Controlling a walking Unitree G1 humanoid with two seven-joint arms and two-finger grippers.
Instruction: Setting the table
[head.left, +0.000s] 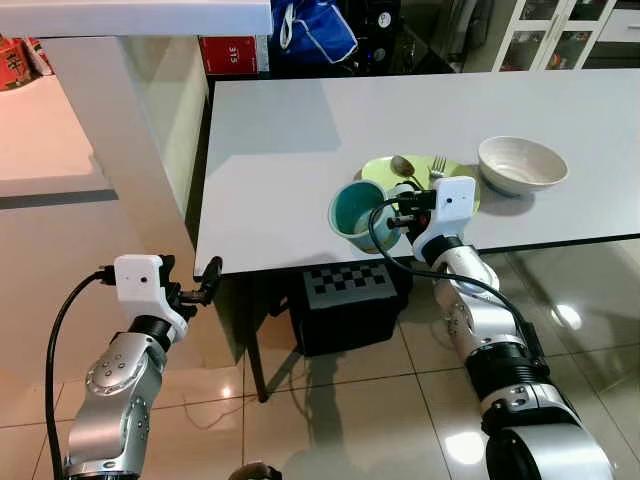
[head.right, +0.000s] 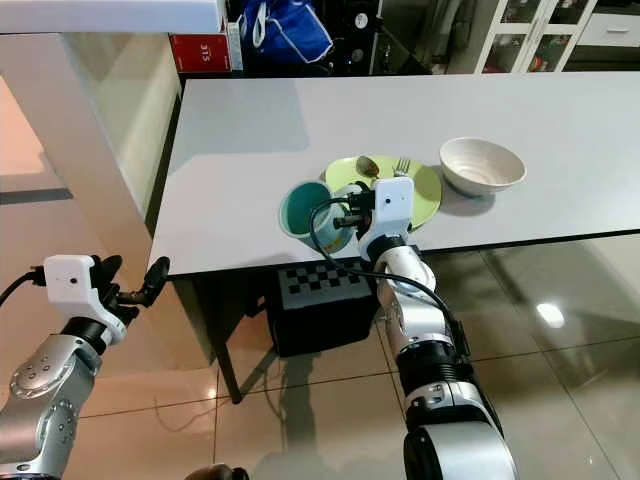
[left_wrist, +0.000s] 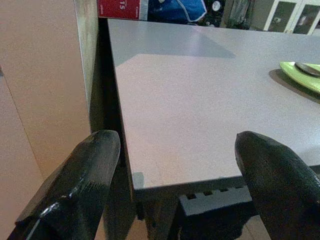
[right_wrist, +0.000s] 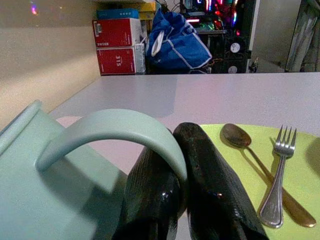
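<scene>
**Right gripper pinches the mug handle at the table's near edge**

The grey table (head.left: 290, 140) serves as the landmark. Off its near left corner, below the tabletop's level, the left gripper (head.left: 203, 283) hangs over the tiled floor (head.left: 340, 410) with its two black fingers (left_wrist: 80, 185) spread wide and nothing between them; the left wrist view looks along them onto the table's corner and bare top.

Further right, at the table's near edge, the teal mug (head.left: 356, 214) is held tilted to the left, its mouth open to the head camera. Its curved handle (right_wrist: 112, 132) points to the right, and the right gripper (right_wrist: 182, 195) is closed narrowly on it, one finger tucked inside the loop and the other pressed on the outside.

Just behind the mug, touching or nearly touching it, lies the green plate (head.left: 460, 200), with a spoon (right_wrist: 250, 150) and a fork (right_wrist: 277, 180) crossed on it. Right of the plate and just beside it sits the white bowl (head.left: 522, 163), upright.

Beyond the table's far left corner are red boxes (right_wrist: 117, 45) and a blue bag (right_wrist: 177, 37). Under the table's near edge sits a black box with a checkerboard top (head.left: 345, 300).
</scene>
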